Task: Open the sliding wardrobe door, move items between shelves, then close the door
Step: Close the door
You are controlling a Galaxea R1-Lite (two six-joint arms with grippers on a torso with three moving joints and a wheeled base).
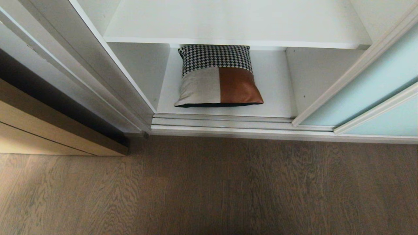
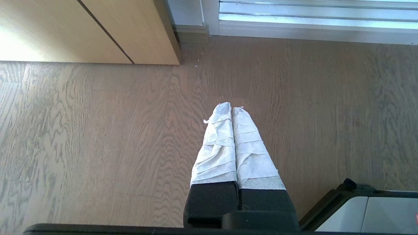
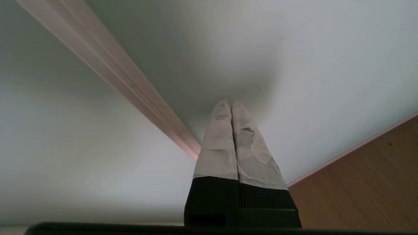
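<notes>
The sliding wardrobe door, frosted pale blue-green glass in a silver-white frame, stands pushed to the right, leaving the wardrobe open. A square cushion with houndstooth, beige and rust-brown patches lies flat on the bottom shelf. Above it an upper shelf is bare. Neither arm shows in the head view. My right gripper is shut and empty, its tips close against a pale door panel beside a frame strip. My left gripper hangs shut and empty over the floor.
Grey-brown wood-grain floor fills the foreground. A metal door track runs along the wardrobe's threshold. A tan wood-grain door stands at the left. Part of my base shows next to the left gripper.
</notes>
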